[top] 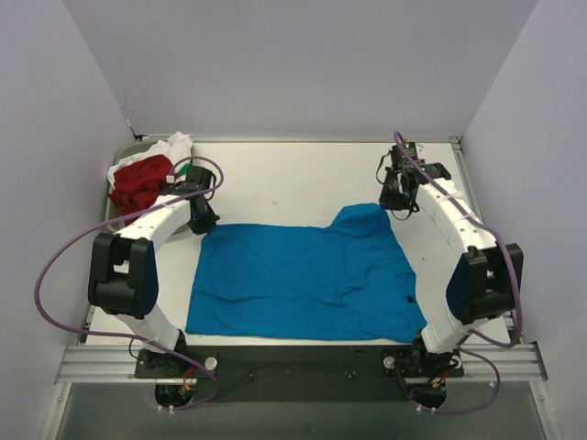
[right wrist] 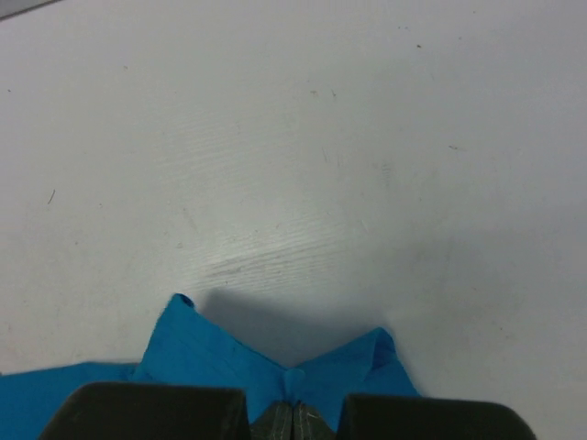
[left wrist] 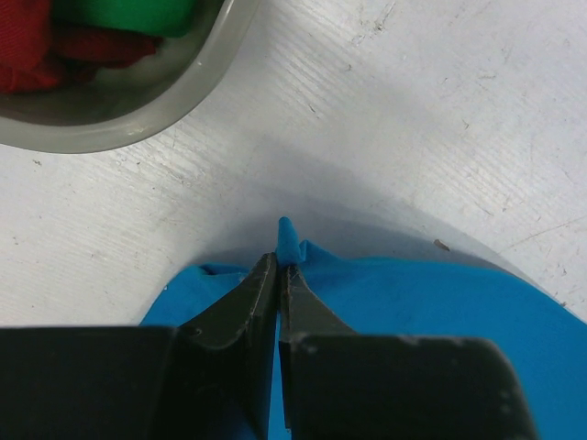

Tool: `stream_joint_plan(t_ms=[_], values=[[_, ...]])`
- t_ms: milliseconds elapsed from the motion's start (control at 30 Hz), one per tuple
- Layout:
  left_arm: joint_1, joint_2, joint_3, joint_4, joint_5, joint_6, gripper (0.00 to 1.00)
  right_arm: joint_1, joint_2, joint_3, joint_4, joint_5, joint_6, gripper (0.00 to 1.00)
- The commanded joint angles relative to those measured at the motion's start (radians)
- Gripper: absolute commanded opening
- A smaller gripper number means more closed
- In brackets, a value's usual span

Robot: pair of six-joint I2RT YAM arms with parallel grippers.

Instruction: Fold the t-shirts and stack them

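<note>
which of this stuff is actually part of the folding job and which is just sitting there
Part of the job:
- blue t-shirt, spread flat, a far edge pinched by the left gripper and the right gripper
- red t-shirt, white t-shirt and green t-shirt, bunched in the tray

Just lying about:
- grey tray
- table

All views are brightly, evenly lit — soft shadows are cast just beyond the blue t-shirt (right wrist: 220,357) in both wrist views.
</note>
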Motion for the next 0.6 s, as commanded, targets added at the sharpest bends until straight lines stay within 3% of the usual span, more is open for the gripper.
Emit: stream_joint_plan(t_ms=[0,567], values=[[0.003,-0.045,0.014,-0.013,0.017,0.023,0.0,-0.012,-0.149,-0.042,-0.027,0.05,0.011,0.0],[0.012,-0.201,-0.072,-0.06,0.06,0.101,0.0,-0.029,-0.538,-0.272,-0.133,0.149,0.042,0.0]])
